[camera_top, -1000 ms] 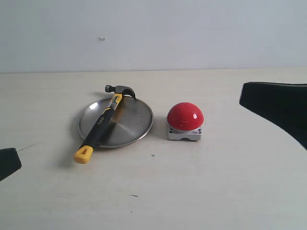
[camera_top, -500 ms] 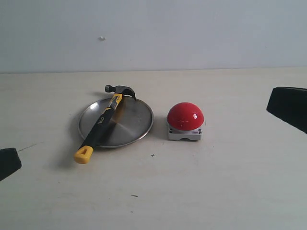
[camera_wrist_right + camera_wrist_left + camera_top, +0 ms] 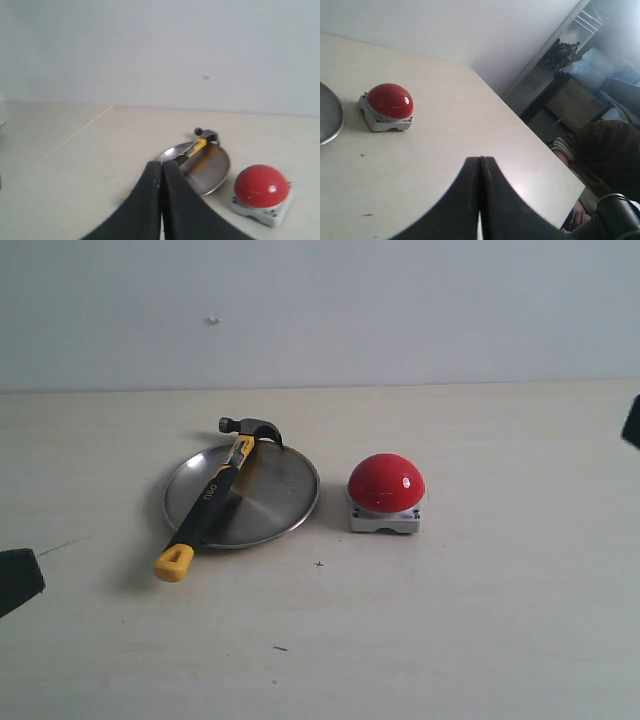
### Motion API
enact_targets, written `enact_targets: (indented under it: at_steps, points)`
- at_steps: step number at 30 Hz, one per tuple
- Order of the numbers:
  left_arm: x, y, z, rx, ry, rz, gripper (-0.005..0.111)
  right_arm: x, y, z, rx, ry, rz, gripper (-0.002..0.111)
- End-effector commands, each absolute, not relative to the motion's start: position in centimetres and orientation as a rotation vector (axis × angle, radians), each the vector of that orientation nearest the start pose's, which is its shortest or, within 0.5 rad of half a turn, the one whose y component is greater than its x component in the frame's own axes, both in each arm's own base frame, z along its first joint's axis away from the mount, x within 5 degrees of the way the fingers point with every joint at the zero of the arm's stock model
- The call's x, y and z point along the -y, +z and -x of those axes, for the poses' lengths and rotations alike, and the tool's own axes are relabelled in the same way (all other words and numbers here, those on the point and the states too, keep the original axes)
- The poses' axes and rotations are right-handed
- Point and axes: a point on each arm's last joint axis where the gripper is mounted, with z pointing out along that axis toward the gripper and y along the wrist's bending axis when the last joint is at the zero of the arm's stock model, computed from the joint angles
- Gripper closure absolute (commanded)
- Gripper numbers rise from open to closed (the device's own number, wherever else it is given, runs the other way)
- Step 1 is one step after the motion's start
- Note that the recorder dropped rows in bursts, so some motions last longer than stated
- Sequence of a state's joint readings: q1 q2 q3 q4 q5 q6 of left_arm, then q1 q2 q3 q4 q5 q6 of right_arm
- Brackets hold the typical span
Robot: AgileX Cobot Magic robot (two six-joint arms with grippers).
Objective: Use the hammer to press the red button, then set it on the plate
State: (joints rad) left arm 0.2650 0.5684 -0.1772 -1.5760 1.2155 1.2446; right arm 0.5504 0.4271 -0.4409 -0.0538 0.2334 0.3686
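Observation:
The hammer [image 3: 212,496] lies across the silver plate [image 3: 275,495], its dark head past the far rim and its yellow butt end on the table in front. The red button [image 3: 386,483] sits on its grey base just right of the plate. My left gripper [image 3: 480,160] is shut and empty, far from the button [image 3: 390,100]; only a dark corner of it [image 3: 18,580] shows at the left edge. My right gripper [image 3: 162,164] is shut and empty, well back from the hammer [image 3: 196,145], plate [image 3: 212,170] and button [image 3: 261,186].
A pale wall rises behind the cream table [image 3: 450,620]. The table's far edge, a person [image 3: 602,160] and furniture show beyond it in the left wrist view. A sliver of the right arm [image 3: 632,422] sits at the right edge.
My right arm has drawn back to the right, almost out of the exterior view. The hammer, plate, button and left arm have not moved.

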Motion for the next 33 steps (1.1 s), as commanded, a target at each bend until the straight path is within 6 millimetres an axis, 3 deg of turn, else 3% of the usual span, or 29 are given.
enact_targets:
  at_steps: [1, 11, 15, 24, 28, 33]
  points:
    - [6.7, 24.7, -7.9, -1.777, -1.171, -0.329, 0.107, -2.8, 31.5, -7.4, -1.658, 0.485, 0.074, 0.108]
    - [6.7, 24.7, -7.9, -1.777, -1.171, -0.329, 0.107, 0.0, 31.5, -4.4, -1.569, 0.192, -0.15, 0.108]
    - [6.7, 24.7, -7.9, -1.777, -1.171, -0.329, 0.107, 0.6, 30.6, -4.0, -1.551, 0.051, -0.198, 0.108]
    - [6.7, 24.7, -7.9, -1.777, -1.171, -0.329, 0.107, 1.2, 24.5, -5.8, -1.446, -0.054, -0.247, 0.108]
    - [6.7, 24.7, -7.9, -1.777, -1.171, -0.329, 0.107, 1.5, 21.2, -6.2, -1.497, -0.051, -0.305, 0.108]
    - [6.7, 24.7, -7.9, -1.777, -1.171, -0.329, 0.107, 1.6, 20.7, -6.2, -1.554, -0.068, -0.317, 0.108]
